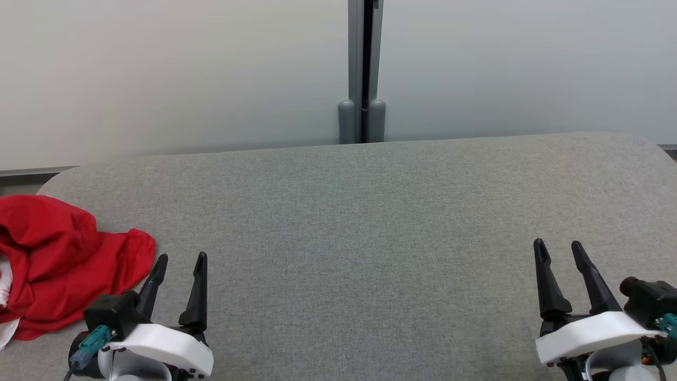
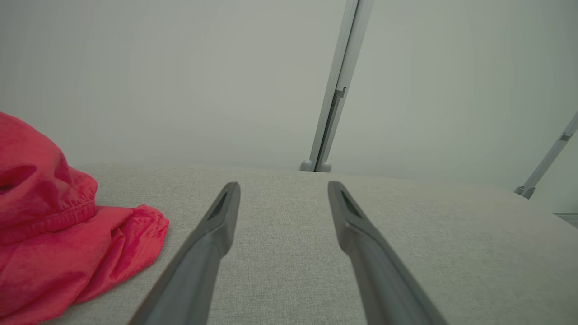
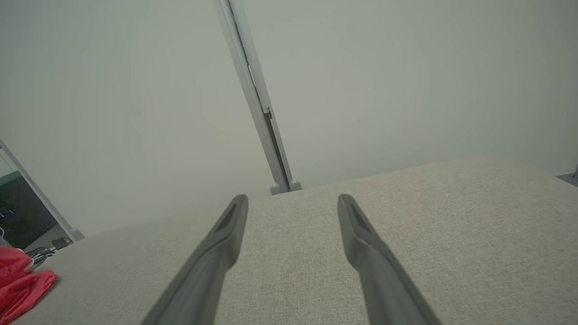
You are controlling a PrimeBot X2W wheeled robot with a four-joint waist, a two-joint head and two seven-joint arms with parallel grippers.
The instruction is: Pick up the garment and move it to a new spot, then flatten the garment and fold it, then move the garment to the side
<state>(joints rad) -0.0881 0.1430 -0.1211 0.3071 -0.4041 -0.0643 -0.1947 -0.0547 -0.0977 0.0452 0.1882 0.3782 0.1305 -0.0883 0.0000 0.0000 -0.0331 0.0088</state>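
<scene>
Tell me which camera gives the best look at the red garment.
The head view: the red garment lies crumpled at the left, mostly in frame. The left wrist view shows it closer but cropped; the right wrist view catches just a corner.

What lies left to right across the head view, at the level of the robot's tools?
Red garment, crumpled at the left edge → left tool, open → bare stretch of grey table → right tool, open.
</scene>
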